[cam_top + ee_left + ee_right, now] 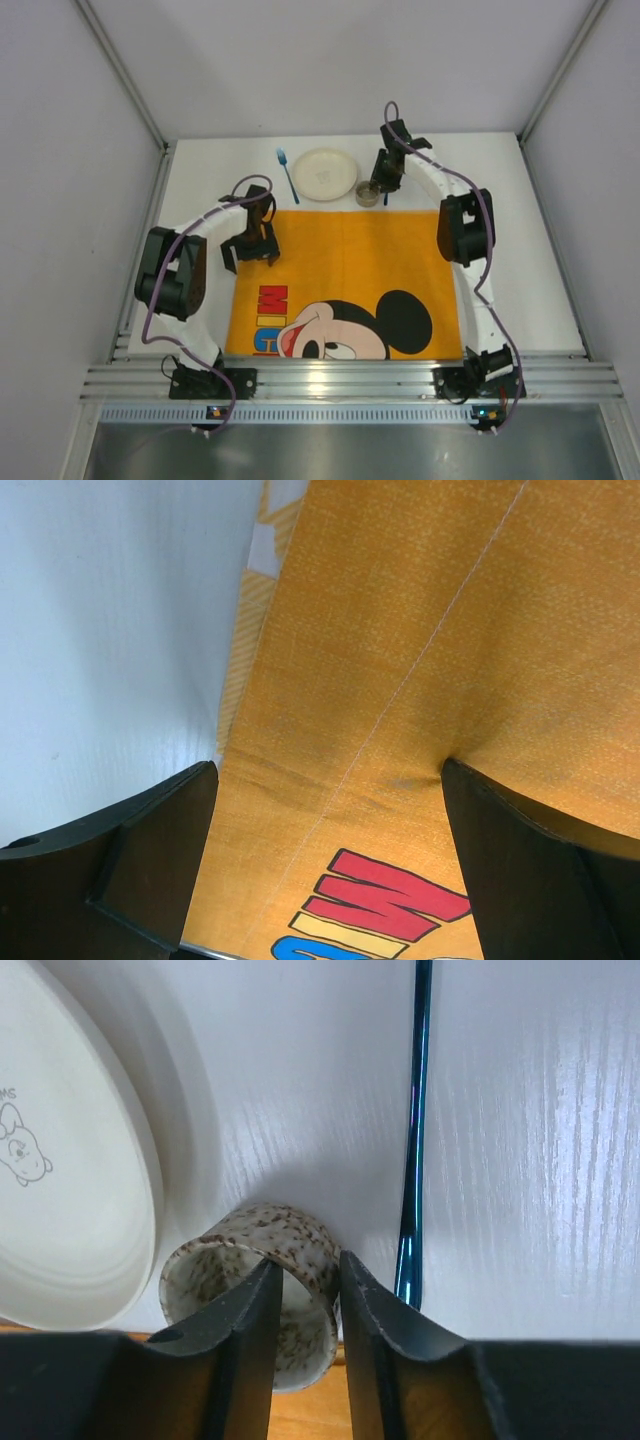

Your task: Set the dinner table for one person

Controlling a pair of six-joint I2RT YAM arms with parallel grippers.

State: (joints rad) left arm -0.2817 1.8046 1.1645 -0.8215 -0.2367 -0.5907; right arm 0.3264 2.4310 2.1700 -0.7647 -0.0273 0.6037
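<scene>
Cup placement appears to be the step in hand: the right hand, jaws narrow astride the wall of the speckled cup on the white desk just beyond the orange mat, must next grip firmly and lift, while the left hand hangs wide over the mat.

There is one white plate, one blue fork, one speckled cup, one thin blue utensil and one orange mat.

Bright, even overhead light fills the top view, with glare on the aluminium rail at lower centre. In the right wrist view the plate and speckled cup cast soft shadows on the glossy tabletop. That frame's bottom edge is dark and slightly blurred.
</scene>
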